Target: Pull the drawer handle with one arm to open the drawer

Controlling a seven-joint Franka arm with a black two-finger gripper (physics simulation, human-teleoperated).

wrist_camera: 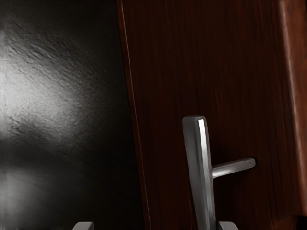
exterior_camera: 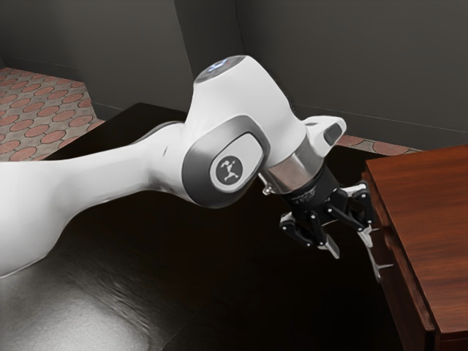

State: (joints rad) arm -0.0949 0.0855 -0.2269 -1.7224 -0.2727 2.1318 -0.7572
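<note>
- Drawer handle [exterior_camera: 376, 257]: a slim silver bar that sits on the front face of the wooden cabinet [exterior_camera: 428, 219], standing off from the wood. In the wrist view one short stem [wrist_camera: 235, 167] joins the bar to the wood.
- Drawer front [wrist_camera: 192, 72]: dark red-brown wood with a fine grain, forming the cabinet face that carries the handle. The drawer is not pulled out of the cabinet.
- Tool [exterior_camera: 351, 238]: black, with two fingers, right in front of the cabinet face at the height of the handle. It is released, and the fingers stand wide apart.
- Fingertips [wrist_camera: 84, 226]: in the wrist view the handle bar lies between the two tips. It is very near to one of them and well apart from the other, so nothing is grasped.
- Arm [exterior_camera: 219, 157]: white with grey joint covers. It comes to the cabinet from the exterior view's left and bends down toward the cabinet face.
- Bench [exterior_camera: 146, 292]: a dark, slightly shiny surface that spreads out in front of the cabinet, under the arm and the tool.
- Floor [exterior_camera: 36, 110]: red-brown patterned tiles, far from the cabinet, beyond the bench.
- Wall [exterior_camera: 351, 51]: plain grey, behind the cabinet and the bench.
</note>
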